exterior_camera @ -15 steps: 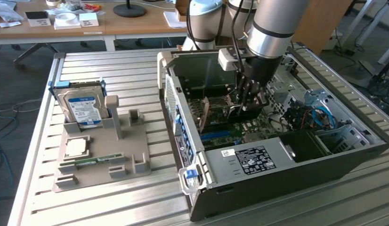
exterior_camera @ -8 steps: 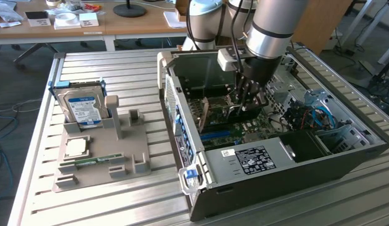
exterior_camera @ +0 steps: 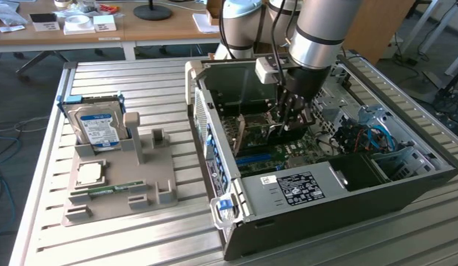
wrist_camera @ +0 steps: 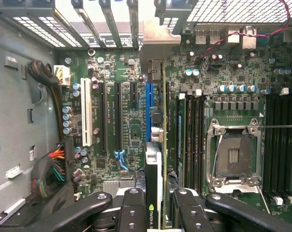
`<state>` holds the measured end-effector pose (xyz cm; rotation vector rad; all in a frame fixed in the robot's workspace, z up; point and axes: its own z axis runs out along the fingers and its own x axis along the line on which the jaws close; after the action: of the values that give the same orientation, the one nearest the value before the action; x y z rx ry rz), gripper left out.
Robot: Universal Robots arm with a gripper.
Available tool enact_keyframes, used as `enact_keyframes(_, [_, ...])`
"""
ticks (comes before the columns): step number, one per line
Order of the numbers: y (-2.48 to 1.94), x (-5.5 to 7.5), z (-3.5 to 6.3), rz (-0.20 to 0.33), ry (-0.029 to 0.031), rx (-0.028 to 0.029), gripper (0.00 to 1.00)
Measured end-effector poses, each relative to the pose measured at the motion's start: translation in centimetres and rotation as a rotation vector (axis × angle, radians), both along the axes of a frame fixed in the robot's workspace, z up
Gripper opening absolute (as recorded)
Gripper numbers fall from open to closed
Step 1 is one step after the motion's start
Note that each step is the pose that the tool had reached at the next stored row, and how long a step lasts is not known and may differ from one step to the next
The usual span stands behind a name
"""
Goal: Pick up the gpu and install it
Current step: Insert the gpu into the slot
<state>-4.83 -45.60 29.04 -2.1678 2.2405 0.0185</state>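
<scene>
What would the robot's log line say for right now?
claw | shut on graphics card | card on edge by blue slot | inside computer case

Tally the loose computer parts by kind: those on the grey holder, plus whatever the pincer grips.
hard drive: 1
CPU: 1
RAM stick: 1
GPU, gripped in the pincer over the motherboard: 1
Total: 4
</scene>
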Motion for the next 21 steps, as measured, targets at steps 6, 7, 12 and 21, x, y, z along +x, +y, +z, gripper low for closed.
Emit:
enact_keyframes(6, [0.00,0.00,-0.09,0.000,-0.0001,0.0001,0.27])
enact_keyframes(7, [0.00,0.00,-0.11,0.000,-0.0001,0.0000,0.27])
enact_keyframes(12, [0.01,-0.02,-0.27,0.000,0.0000,-0.0001,0.27])
enact_keyframes(21, [0.01,-0.32,-0.59,0.000,-0.0001,0.0001,0.27])
